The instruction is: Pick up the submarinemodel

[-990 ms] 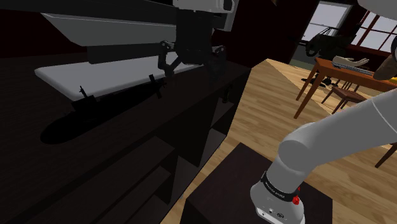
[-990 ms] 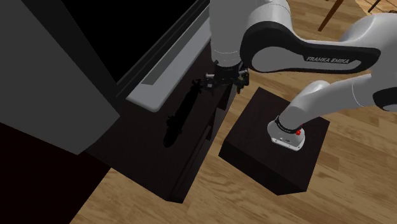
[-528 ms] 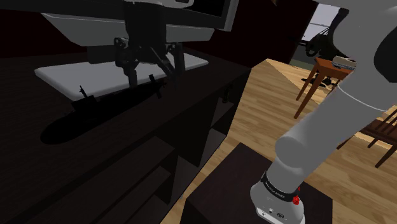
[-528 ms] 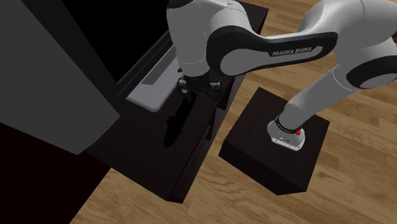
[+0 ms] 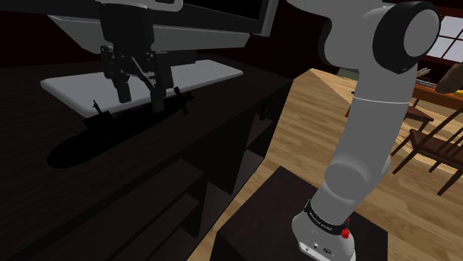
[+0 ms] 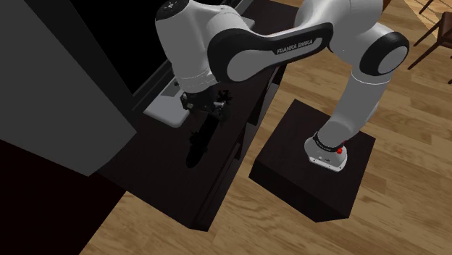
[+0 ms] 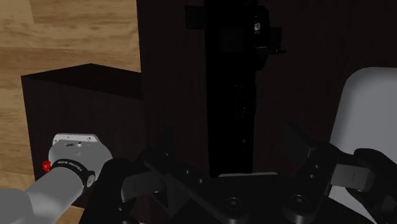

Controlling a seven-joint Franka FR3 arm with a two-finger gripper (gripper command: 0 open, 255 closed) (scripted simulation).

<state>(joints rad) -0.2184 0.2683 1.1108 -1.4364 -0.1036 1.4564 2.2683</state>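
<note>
The submarine model [image 7: 232, 95] is a long black shape lying on the dark cabinet top [image 5: 222, 111], just in front of a grey slab [image 5: 211, 72]. In the shoulder view its small fins [image 5: 182, 98] stick up. From the second exterior view the submarine model [image 6: 201, 138] runs along the cabinet. My black gripper [image 5: 139, 95] hangs open above the model's middle, pointing down. In the wrist view the gripper [image 7: 234, 137] has one finger on each side of the hull, neither touching it. The gripper [image 6: 210, 109] holds nothing.
A flat screen [image 5: 185, 18] stands on the grey slab right behind the gripper. The cabinet has open shelves [image 5: 215, 178] on its front. My stand box [image 5: 274, 215] sits on the wooden floor [image 5: 312, 141]. A wooden table and chairs [image 5: 427, 126] stand at the shoulder view's right.
The gripper has travelled toward the shoulder view's left along the cabinet, from beyond the model's end to above its middle, staying open. The model has not moved.
</note>
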